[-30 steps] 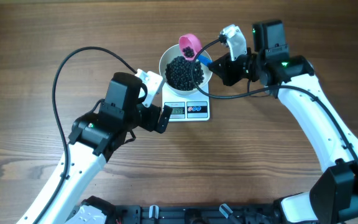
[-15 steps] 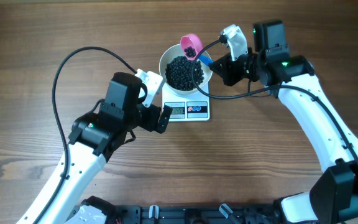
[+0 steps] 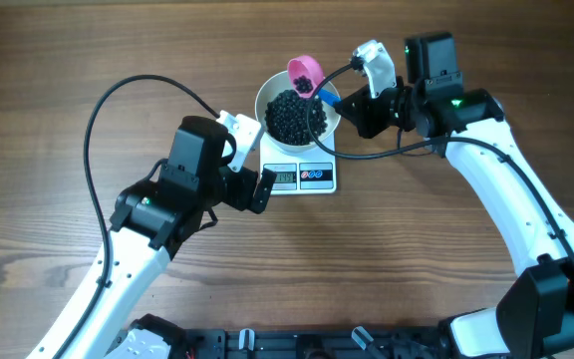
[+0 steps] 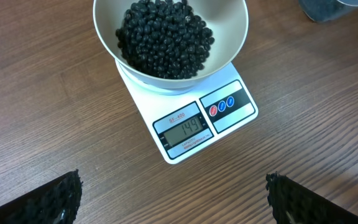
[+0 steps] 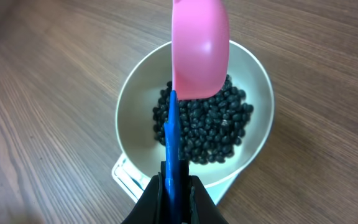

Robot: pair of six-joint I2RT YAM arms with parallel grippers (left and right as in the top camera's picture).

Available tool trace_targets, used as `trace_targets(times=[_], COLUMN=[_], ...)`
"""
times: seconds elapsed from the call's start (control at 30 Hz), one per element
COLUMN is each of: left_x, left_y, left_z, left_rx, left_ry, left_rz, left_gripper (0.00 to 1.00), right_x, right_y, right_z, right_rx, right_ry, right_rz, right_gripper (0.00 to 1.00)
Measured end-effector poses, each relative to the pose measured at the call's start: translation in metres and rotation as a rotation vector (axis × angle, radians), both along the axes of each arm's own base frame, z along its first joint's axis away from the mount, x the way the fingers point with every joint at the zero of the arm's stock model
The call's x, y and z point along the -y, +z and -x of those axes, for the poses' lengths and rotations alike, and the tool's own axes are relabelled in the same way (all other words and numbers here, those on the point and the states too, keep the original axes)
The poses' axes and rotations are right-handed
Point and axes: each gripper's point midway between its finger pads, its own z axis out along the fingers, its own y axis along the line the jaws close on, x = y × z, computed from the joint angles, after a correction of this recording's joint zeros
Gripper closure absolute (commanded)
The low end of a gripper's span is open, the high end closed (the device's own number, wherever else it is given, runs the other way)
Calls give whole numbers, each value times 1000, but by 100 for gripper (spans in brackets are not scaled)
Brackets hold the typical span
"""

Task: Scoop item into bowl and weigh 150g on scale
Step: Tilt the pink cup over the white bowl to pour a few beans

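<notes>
The white bowl sits on the white scale and holds a heap of the black bead-like item. In the left wrist view the scale's display reads 149. My right gripper is shut on the blue handle of a pink scoop. The scoop hangs over the bowl's far rim with a few beads in it. My left gripper stands wide open just left of the scale, with only bare table between its fingers.
Wooden table all around. The right arm reaches in from the right side. The left arm comes in from the front left, and its black cable loops over the table.
</notes>
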Motion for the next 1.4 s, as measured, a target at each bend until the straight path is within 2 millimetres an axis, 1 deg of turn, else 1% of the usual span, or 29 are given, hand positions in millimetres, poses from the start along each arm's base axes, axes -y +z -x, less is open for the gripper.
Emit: trace_targets(times=[0.07,0.33,0.57,0.7,0.8,0.87,0.97,1.1,1.27,1.4], left_x=[0,0,0,0,0,0,0,0,0,0], left_y=[0,0,0,0,0,0,0,0,0,0], left_z=[0,0,0,0,0,0,0,0,0,0], left_rx=[0,0,0,0,0,0,0,0,0,0], left_ry=[0,0,0,0,0,0,0,0,0,0], left_rz=[0,0,0,0,0,0,0,0,0,0], left_gripper=[0,0,0,0,0,0,0,0,0,0], right_x=[3,5,3,-2,5,7,3,5,-5,-4], right_y=[-1,-2,-1,1,-3,-3,-1,-2,2,2], right_z=[-2,-3,-2,0,-4,-5,-3,-3,3,3], right_rx=[-2,-9,-12,-5,-6,-11,-14,-12,1,0], right_ry=[-21,-41,-31,-4,-46,-58,-38,-47,29,27], right_rz=[13,16,4,-13,21,21,4,14,-21,-20], right_gripper=[96,96,96,96,96,96,96,96,96,96])
